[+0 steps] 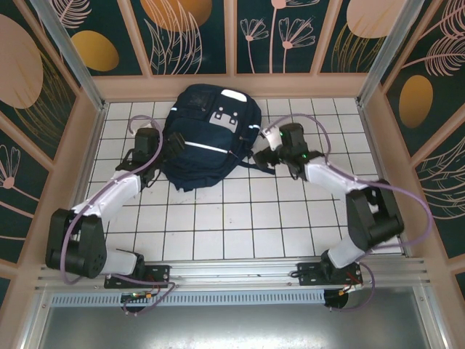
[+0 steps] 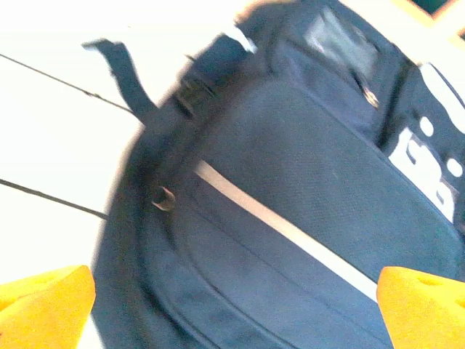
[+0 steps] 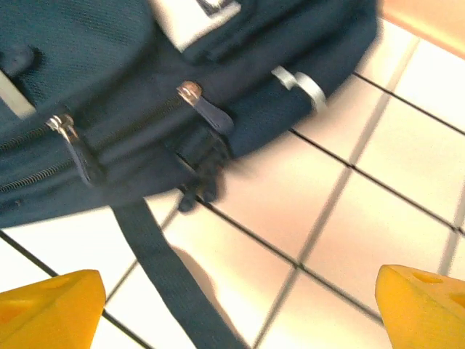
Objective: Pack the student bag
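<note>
The side of a dark navy backpack [image 3: 94, 43] runs across the upper left, slightly blurred, with a pale patch [image 3: 185, 18] at the top edge. Two zip lines run along its side, each with a metal slider and a dark pull tab: one pull [image 3: 76, 153] on the left, the other [image 3: 211, 113] nearer the middle. A small silver-grey loop [image 3: 305, 83] sticks out at the bag's right end. A flat dark strap [image 3: 160, 269] trails down from the bag onto the white tiled table [image 3: 349, 218]. A tan wooden border [image 3: 429, 18] shows at the upper right. The right gripper [image 3: 232, 313] hangs over the tiles, its yellow fingertips [image 3: 47, 309] spread to the lower corners with nothing between them.
</note>
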